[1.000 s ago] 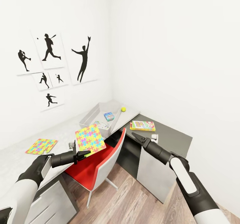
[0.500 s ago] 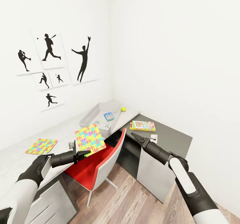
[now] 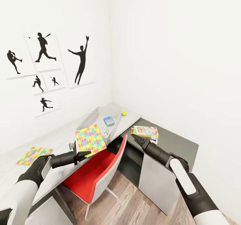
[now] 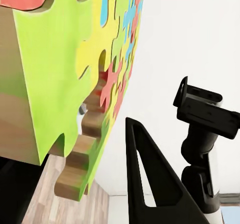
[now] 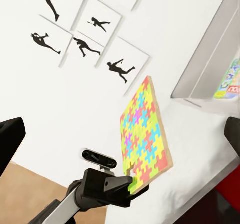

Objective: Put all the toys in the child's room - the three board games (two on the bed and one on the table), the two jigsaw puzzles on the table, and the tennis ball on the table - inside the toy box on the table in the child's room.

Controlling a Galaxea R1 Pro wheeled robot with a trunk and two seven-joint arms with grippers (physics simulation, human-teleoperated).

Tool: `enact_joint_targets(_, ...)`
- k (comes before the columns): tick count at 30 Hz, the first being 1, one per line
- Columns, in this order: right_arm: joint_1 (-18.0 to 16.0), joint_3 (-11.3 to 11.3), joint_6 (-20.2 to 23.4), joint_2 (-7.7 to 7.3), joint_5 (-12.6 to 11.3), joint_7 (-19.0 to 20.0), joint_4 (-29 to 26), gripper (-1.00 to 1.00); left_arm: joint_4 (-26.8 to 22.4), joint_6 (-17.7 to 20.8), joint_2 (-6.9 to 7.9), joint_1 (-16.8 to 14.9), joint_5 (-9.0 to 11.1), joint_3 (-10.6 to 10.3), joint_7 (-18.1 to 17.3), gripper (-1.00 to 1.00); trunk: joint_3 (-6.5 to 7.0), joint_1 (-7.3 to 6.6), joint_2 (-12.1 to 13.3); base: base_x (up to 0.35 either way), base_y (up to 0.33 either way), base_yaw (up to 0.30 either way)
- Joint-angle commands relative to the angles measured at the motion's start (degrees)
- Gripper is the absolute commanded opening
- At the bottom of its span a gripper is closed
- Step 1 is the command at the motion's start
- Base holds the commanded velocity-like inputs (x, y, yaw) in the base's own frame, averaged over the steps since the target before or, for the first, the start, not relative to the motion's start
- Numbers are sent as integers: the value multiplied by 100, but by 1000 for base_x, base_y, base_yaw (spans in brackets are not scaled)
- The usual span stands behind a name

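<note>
No words, numbers or brand marks can be read anywhere. The covers of the board games [image 3: 144,130] carry busy colourful print, too small and blurred to make out any lettering. The wall pictures [image 3: 43,69] bear black silhouettes of ball players and no writing.

head high, wrists near jigsaw puzzle [image 3: 90,138]

jigsaw puzzle [image 3: 90,139]: matt bright colour on top, wood-brown edge and underside
left gripper [image 3: 87,154]: matt black, plastic-looking
table [image 3: 60,141]: smooth matt white top
toy box [image 3: 92,117]: smooth pale grey, plastic-looking
chair [image 3: 97,171]: red seat, smooth white shell
floor [image 3: 134,205]: wood planks, visible grain
low cabinet [image 3: 174,144]: matt dark grey top
</note>
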Motion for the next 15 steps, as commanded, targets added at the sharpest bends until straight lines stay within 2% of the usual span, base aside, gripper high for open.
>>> enact_joint_targets(1, -3, 13, 24, 0, -33, -7, 0, 100, 1, 50, 0, -8, 5, 5, -7, -100, -12, 6, -12, 221, 0, 0)
enact_joint_targets(6, -2, 22, 23, 4, -28, -11, 6, 100, -3, 47, -5, -41, 2, 19, 22, -100, -12, 6, -12, 100, 0, 0)
enact_joint_targets(15, -3, -19, 31, -3, -38, -5, 9, 100, -34, 176, -4, -114, 20, 65, 115, -100, -12, 6, -12, 8, 0, 0)
